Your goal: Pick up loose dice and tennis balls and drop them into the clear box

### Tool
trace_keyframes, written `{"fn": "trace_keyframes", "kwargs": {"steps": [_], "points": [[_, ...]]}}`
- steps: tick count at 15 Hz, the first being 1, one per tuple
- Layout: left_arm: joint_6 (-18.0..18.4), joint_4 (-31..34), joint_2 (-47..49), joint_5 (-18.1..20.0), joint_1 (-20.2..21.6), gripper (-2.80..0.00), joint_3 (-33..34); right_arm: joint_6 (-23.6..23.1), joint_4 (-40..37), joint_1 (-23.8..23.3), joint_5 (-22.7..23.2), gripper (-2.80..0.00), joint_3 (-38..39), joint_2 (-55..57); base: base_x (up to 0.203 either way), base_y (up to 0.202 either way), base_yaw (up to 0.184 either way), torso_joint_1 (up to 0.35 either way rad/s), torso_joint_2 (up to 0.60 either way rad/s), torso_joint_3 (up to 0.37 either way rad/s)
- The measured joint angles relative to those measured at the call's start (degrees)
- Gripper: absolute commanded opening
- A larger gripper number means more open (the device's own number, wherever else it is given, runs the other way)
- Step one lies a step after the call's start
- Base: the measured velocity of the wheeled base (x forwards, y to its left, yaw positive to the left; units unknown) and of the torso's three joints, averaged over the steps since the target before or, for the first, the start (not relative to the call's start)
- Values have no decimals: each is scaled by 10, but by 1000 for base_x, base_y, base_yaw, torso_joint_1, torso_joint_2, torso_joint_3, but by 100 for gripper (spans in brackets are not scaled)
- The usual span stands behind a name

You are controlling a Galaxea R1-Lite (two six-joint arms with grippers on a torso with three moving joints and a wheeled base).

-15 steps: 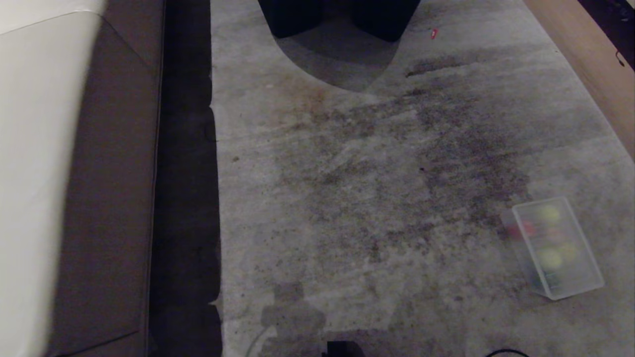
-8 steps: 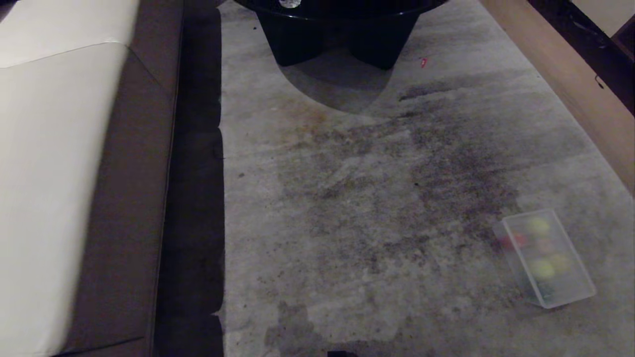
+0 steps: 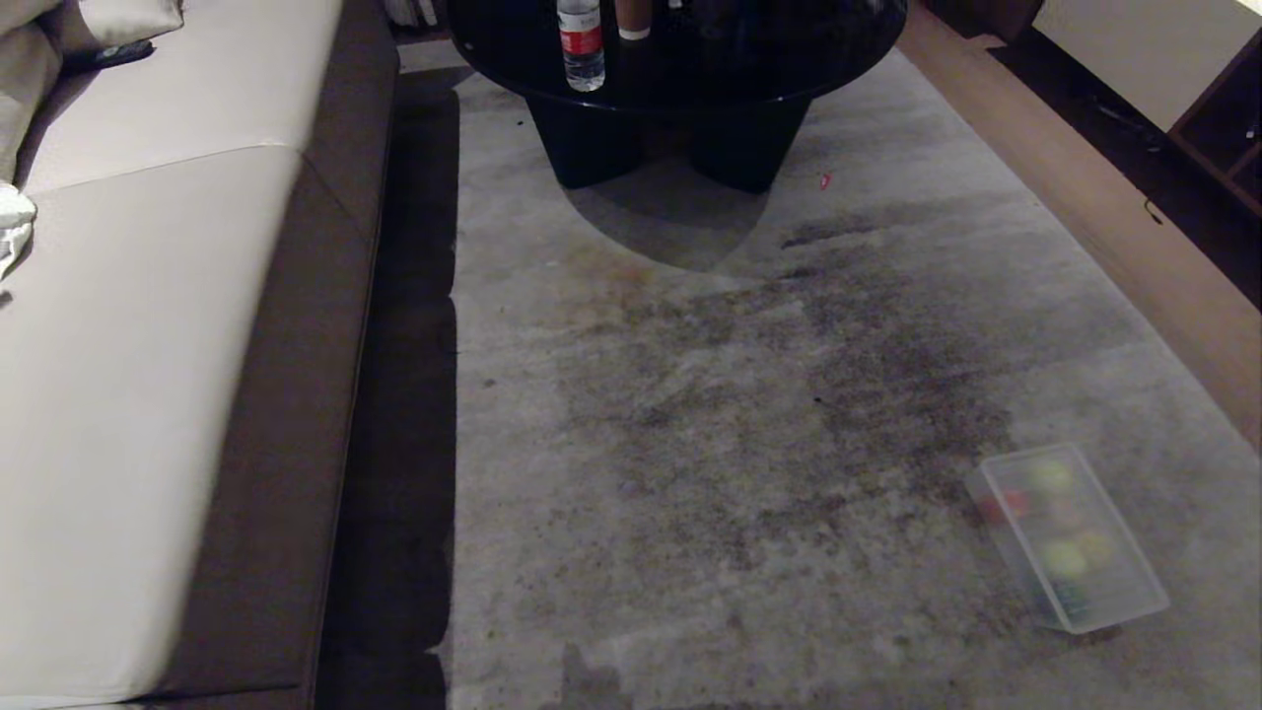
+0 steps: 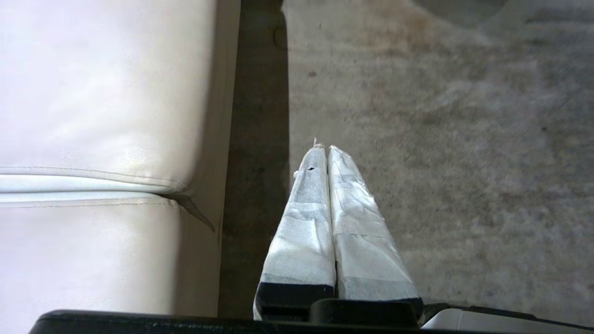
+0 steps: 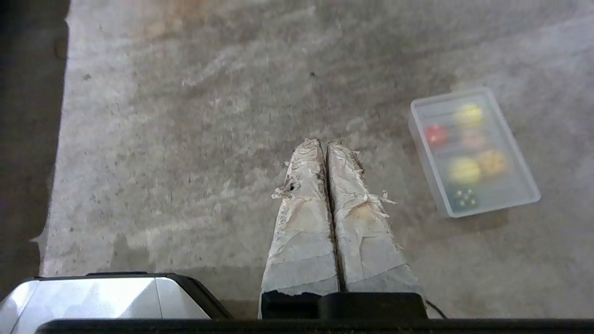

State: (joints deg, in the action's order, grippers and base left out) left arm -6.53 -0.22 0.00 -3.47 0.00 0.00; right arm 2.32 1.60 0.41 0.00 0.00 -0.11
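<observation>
Apparently finished: dice and tennis balls gathered inside the clear box on the carpet, both pincers, left and right, pressed together, empty, parked above the floor.

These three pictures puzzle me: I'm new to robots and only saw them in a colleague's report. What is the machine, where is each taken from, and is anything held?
It is a wheeled robot with two arms. One picture looks down from its head: a stained carpet, a sofa on the left, a black round table with a water bottle. The other two come from cameras on its wrists. The left gripper and right gripper, both tape-wrapped, are shut and hold nothing. On the carpet, the clear box contains two tennis balls, a red die, a dark green die and other blurry pieces.
</observation>
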Motion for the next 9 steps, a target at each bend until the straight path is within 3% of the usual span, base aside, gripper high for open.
{"fn": "trace_keyframes", "kwargs": {"steps": [9], "points": [[0,0,0,0,0,-280,0,-1,0,0,0,-280,0,0,0,0,0,4,-1,205]]}}
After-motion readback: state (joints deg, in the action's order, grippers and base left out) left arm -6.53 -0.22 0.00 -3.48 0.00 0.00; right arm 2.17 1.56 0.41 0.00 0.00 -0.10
